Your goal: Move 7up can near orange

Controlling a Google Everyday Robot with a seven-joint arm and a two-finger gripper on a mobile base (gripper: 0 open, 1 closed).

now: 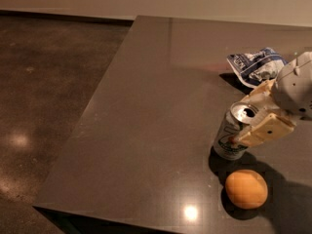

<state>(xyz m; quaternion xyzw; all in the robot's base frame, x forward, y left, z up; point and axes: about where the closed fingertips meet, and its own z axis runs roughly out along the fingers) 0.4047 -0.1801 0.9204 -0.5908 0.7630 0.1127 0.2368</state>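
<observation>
The 7up can, silver-white with green lettering and an opened silver top, stands slightly tilted on the dark table, near its front right. My gripper comes in from the right; its beige fingers are opening around the can's upper part. The orange lies on the table just in front of the can and slightly to its right, a short gap away.
A blue-and-white snack bag lies behind the can toward the table's right. The table's left edge and front edge drop to a dark polished floor. A wall runs along the back.
</observation>
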